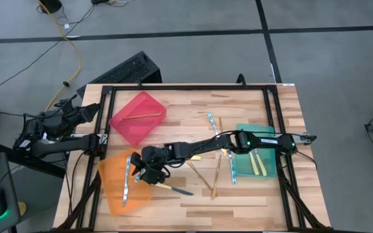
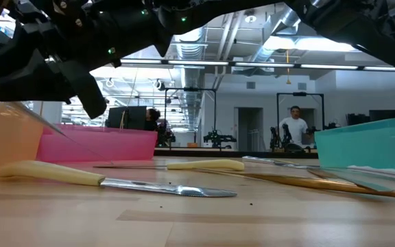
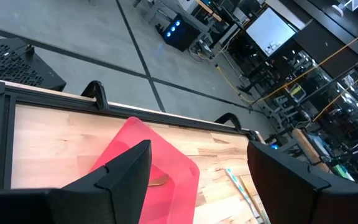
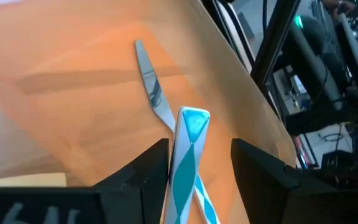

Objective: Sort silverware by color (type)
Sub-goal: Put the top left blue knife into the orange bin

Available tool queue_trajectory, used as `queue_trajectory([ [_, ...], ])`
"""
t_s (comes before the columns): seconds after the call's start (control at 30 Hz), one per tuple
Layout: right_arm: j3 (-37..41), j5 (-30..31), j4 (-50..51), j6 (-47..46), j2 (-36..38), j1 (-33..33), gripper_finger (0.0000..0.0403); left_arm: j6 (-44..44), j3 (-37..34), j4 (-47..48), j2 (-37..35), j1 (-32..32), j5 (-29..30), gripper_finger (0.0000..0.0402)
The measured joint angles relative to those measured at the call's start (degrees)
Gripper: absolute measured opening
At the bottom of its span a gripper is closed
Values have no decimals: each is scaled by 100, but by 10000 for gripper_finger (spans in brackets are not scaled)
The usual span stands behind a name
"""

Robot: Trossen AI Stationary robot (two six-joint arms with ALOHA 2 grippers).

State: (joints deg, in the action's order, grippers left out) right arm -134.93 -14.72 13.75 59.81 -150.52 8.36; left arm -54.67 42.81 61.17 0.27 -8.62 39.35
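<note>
A pale wooden worktop sits on a grey floor, with a workshop full of racks and a distant person behind it in the low view.

The right hand is stretched across to the rim of the orange bin, and the right wrist view shows its 2 fingers closing on a shiny blue piece. That piece runs lengthwise out from between the fingers, its free end pointing over the orange bin, where 1 silvery-blue knife already lies with its long axis roughly along the same line. In my judgement the coming move is to finish the grip, and only then a release, and it turns on that: the piece is over the bin's near edge, not clearly inside it, so a little more reach toward the bin's middle looks wise.

Just beside the hand a yellow-handled knife rests on the wood. Farther out lie gold pieces, more blue ones, and yellow handles in the green bin. The red bin holds 1 gold piece.

The left hand waits, released, well apart at the worktop's left edge; the right arm is plainly nearer.
</note>
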Motion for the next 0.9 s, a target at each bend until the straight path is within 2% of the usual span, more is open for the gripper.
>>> queue_trajectory([
  [0.17,0,68,199,-133,-1,65,158,39,0,29,0,1,-4,247],
  [0.37,0,390,325,-277,-1,63,58,39,0,42,0,0,18,247],
  [0.47,0,707,329,-129,-1,69,55,36,0,40,0,1,18,247],
  [0.53,0,1130,261,151,-2,118,55,36,0,42,0,1,18,247],
  [0.7,-4,2200,-56,1719,-2,272,55,33,0,42,0,2,-1,247],
  [0.8,-4,2109,-154,2435,-2,294,55,-2,0,43,0,1,-66,247],
  [0.9,-4,1576,-546,2708,-2,294,55,-12,0,43,0,1,-124,247],
])
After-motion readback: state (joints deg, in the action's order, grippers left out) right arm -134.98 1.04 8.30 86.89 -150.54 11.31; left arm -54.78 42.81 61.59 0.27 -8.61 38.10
